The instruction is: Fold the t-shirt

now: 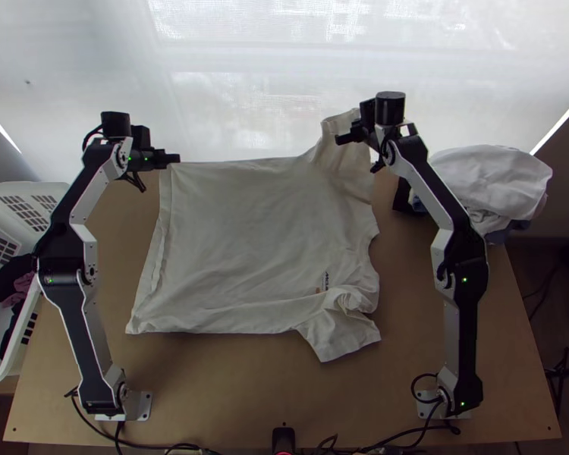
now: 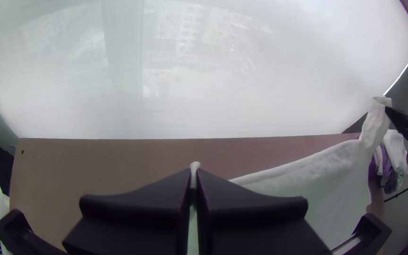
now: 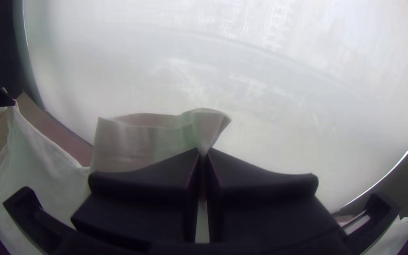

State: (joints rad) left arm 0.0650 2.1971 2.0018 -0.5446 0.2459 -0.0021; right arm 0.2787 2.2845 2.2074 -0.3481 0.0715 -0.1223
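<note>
The white t-shirt (image 1: 239,235) lies spread on the table, its hem toward the left and its sleeves toward the right. My left gripper (image 1: 174,159) is at the shirt's far hem corner. In the left wrist view, my left gripper (image 2: 194,177) is shut on a bit of the cloth (image 2: 308,184). At the far sleeve is my right gripper (image 1: 344,139), with that sleeve raised. In the right wrist view, my right gripper (image 3: 204,156) is shut on the sleeve's edge, and the sleeve opening (image 3: 142,137) hangs beside it. The near sleeve lies partly bunched.
A white basket (image 1: 34,199) with dark and pink clothes stands at the table's left. A pile of white and blue clothes (image 1: 489,182) lies at the right, beside the right arm. Bare wood (image 1: 239,379) shows along the near side.
</note>
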